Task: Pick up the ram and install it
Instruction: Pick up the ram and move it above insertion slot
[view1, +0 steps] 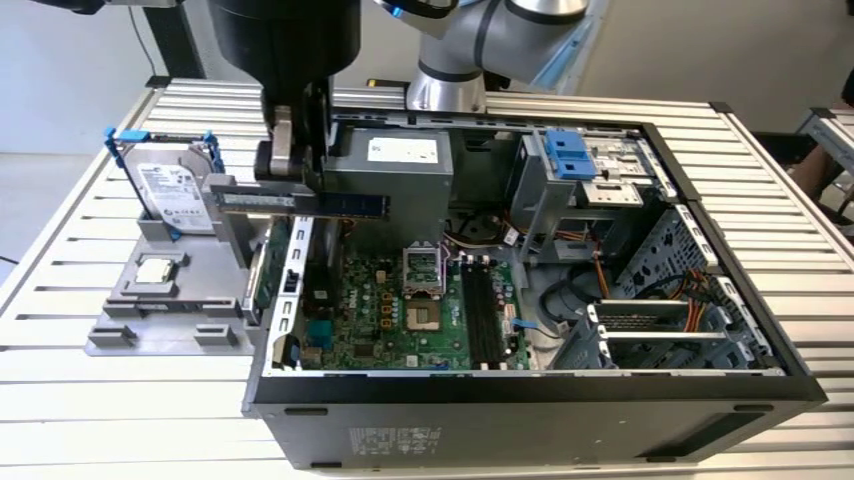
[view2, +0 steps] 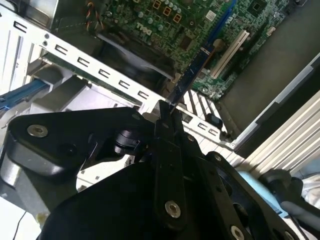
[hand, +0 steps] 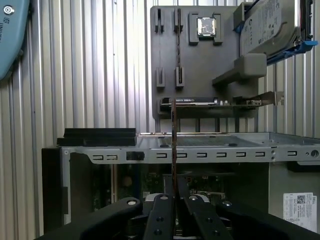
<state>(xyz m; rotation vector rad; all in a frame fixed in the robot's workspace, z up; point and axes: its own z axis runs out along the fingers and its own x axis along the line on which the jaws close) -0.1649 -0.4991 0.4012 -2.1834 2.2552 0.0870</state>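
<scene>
The ram (view1: 310, 203) is a long thin dark stick that hangs level in the air over the open computer case's side wall at the exterior view's left. My gripper (view1: 294, 185) is shut on it from above. In the first wrist view the ram (hand: 173, 145) shows edge-on as a thin line rising from between the fingers of the gripper (hand: 173, 197). In the second wrist view the ram (view2: 192, 75) sticks out from the gripper (view2: 167, 109) over the green motherboard (view2: 165, 20). The motherboard's black slots (view1: 481, 315) lie lower, toward the exterior view's right.
A grey fixture tray (view1: 147, 325) beside the case holds a silver hard drive in a blue frame (view1: 171, 190), a small square chip (view1: 158, 270) and a bracketed expansion card (hand: 215, 102). The open case (view1: 534, 385) contains a grey power supply (view1: 394, 170), drive bays (view1: 587, 165) and cables.
</scene>
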